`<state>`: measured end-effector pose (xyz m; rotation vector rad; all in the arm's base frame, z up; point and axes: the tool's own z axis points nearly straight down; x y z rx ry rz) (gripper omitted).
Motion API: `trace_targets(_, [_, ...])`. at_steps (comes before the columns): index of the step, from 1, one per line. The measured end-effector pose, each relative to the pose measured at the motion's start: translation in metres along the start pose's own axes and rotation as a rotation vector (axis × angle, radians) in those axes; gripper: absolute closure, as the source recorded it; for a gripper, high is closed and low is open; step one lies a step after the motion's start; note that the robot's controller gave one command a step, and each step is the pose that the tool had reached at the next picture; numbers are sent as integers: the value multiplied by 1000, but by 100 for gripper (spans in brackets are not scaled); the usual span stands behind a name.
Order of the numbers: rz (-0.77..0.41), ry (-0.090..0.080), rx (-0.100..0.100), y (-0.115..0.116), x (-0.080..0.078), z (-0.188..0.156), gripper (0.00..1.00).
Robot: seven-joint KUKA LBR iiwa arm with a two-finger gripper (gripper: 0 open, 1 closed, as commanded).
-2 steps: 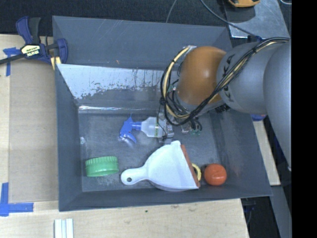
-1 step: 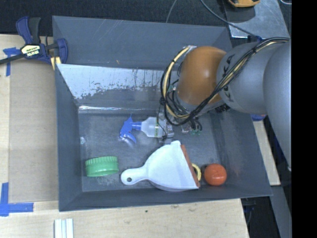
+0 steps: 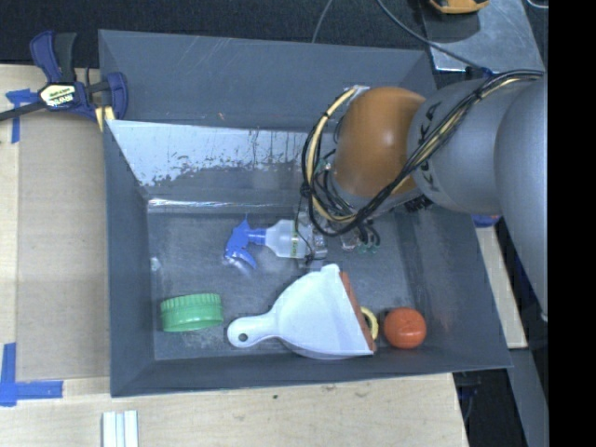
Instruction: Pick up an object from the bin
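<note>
A: Target?
B: Sprayer [image 3: 256, 243]. Blue trigger head, pale clear body. Lying on its side near mid-floor of the bin [image 3: 126, 277], head to the left.

A: Tool?
B: Gripper [image 3: 310, 240] low at the right end of the body. Touching or just above: cannot tell. Wide or narrow: cannot tell either, hidden under the cables and orange cover [image 3: 377, 152]. Nothing seen held.

A: Neighbours?
B: White scoop [image 3: 312, 324] just beside the sprayer on the near-wall side, close but apart, handle pointing left. Green lid [image 3: 191, 312] front-left, well apart. Orange ball [image 3: 404, 328] front-right, near the scoop's edge, small yellow thing between them.

A: Step in hand?
B: By judgement, settling onto the sprayer before a close. Not yet lifted.

A: Doing it well?
B: Straddle the body across its narrow width, never along its length. Aim toward the join of body and head, to limit swing on the lift. Smooth round body, likely to roll or slip out: close gently and squarely. Confirm seating before rising. Lift straight up, clear of the scoop's rim.

A: Risk?
B: Glancing contact, sprayer pushed left instead of gripped.
</note>
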<state>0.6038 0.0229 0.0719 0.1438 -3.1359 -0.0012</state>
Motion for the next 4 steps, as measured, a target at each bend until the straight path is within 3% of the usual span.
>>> trace_targets(3, [0,0,0,0,0,0,100])
trace_targets(4, [22,-12,0,0,16,-167,100])
